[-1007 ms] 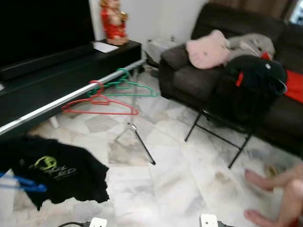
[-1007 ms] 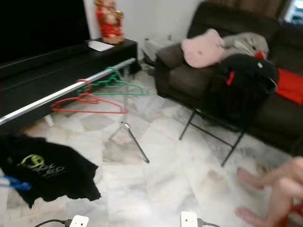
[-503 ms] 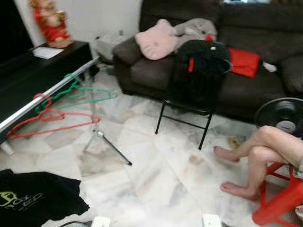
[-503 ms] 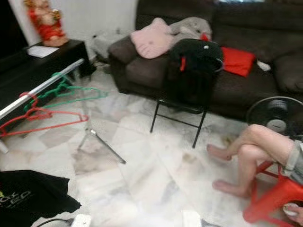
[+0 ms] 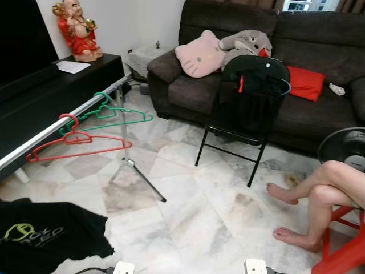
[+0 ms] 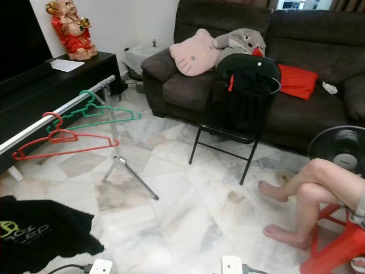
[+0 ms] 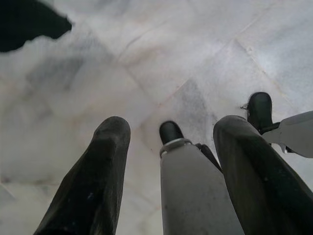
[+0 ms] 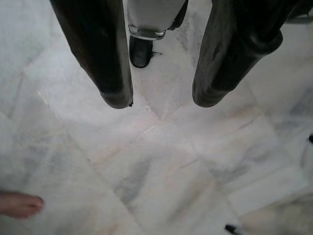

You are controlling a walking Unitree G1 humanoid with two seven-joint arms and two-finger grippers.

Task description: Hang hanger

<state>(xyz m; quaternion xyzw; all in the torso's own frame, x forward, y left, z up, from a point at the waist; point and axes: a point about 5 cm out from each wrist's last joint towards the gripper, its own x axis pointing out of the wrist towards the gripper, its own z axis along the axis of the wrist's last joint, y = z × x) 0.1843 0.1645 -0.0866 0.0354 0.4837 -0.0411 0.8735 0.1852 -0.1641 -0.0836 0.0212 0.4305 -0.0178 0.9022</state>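
Observation:
A red hanger [image 5: 77, 140] and a green hanger [image 5: 117, 114] hang on a silver rail [image 5: 63, 123] at the left, held up by a tripod stand [image 5: 128, 162]. A black T-shirt [image 5: 40, 240] hangs above the marble floor at the lower left. My left gripper [image 7: 173, 126] hangs open over the floor tiles with nothing between its fingers [image 7: 105, 161]. My right gripper [image 8: 164, 100] is also open and empty, pointing down at the floor. Both are well short of the rail.
A black folding chair [image 5: 251, 103] draped with a dark garment stands before the brown sofa [image 5: 319, 45]. A person's bare legs [image 5: 316, 194] and a red stool [image 5: 342, 251] are at the right, with a fan [image 5: 348, 145] behind. A black TV console [image 5: 51, 91] runs along the left.
The camera swung right, then back a little left, and the picture sharpened. The person's legs, stool and fan came into view. The hangers, rail and chair have not moved.

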